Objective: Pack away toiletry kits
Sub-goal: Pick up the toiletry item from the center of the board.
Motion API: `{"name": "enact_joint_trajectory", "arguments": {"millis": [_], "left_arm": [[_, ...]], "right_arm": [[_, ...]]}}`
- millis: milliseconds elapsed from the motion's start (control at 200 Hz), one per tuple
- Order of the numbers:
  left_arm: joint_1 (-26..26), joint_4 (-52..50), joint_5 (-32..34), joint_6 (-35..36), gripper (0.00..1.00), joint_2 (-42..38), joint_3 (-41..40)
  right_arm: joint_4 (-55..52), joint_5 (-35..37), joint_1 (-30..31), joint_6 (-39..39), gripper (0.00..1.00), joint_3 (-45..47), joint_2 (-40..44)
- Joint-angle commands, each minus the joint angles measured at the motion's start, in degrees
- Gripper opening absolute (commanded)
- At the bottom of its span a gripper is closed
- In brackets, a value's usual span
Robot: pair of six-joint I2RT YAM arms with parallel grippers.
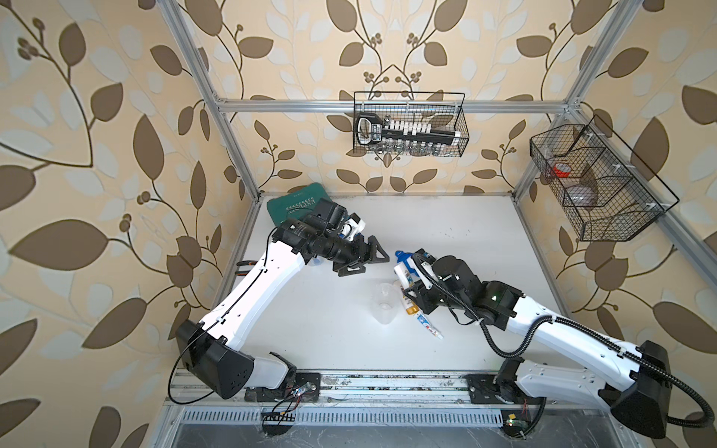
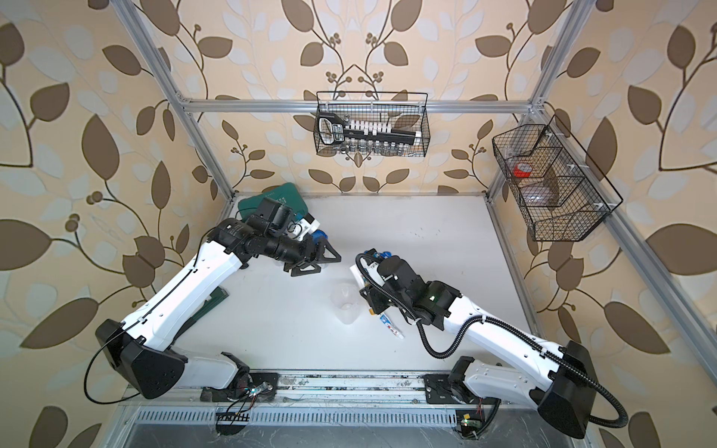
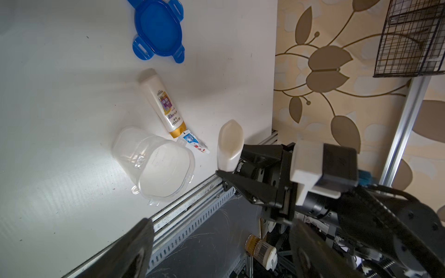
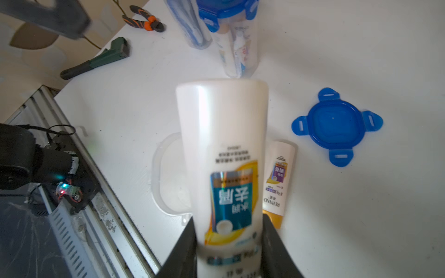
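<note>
right pincer (image 4: 228, 240) was clamped on a white bottle (image 4: 224, 134), down near the cap end, so the flat base stuck out in front. my guess is that's on purpose: base goes in first and the pincer stays out of the jar's mouth. the bottle was up off the table (image 1: 465, 252), nothing under it.

the empty jar (image 3: 130, 149) stood upright, mouth up. from the right wrist cam the held bottle covered most of it, with only the rim poking out. in both top views the bottle sat just beside the jar, not lined up with the mouth. so i'd say it was lifted and about to go in, not in yet.

left pincer (image 1: 366, 260) hung wide open with nothing in it, near the jar but not touching. probably there to steady the jar, since an empty jar could tip if you pushed a bottle at it.

left on the table: another bottle (image 3: 163, 103) lying flat just beside the jar, a toothpaste tube (image 3: 195, 144) right at its gold cap, and a loose blue lid (image 3: 157, 31) a bit further out.

two more jars (image 4: 238, 48) stood further back with stuff inside, one with a blue lid on top. couldn't tell if it was snapped shut.
</note>
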State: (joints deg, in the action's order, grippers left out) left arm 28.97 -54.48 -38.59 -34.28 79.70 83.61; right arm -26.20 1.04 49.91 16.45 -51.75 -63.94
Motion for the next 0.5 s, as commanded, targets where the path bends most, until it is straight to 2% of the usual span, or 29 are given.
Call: {"name": "enact_joint_trajectory", "arguments": {"millis": [0, 185, 405, 495], "left_arm": [[2.0, 1.8, -0.7, -1.8, 0.87, 0.2, 0.3], [2.5, 1.9, -0.6, -2.3, 0.81, 0.6, -1.0], [2.5, 2.7, -1.5, -2.9, 0.59, -0.7, -4.5], [2.5, 4.1, -2.4, -3.9, 0.46, -1.4, -6.4]], "right_arm": [[2.4, 2.4, 3.3, 0.5, 0.19, -3.5, -1.2], [4.6, 3.2, 7.3, 0.9, 0.20, -6.5, -3.5], [4.7, 3.8, 8.2, 0.3, 0.21, -7.9, -4.3], [4.2, 3.9, 8.2, -0.6, 0.21, -8.8, -4.5]]}}
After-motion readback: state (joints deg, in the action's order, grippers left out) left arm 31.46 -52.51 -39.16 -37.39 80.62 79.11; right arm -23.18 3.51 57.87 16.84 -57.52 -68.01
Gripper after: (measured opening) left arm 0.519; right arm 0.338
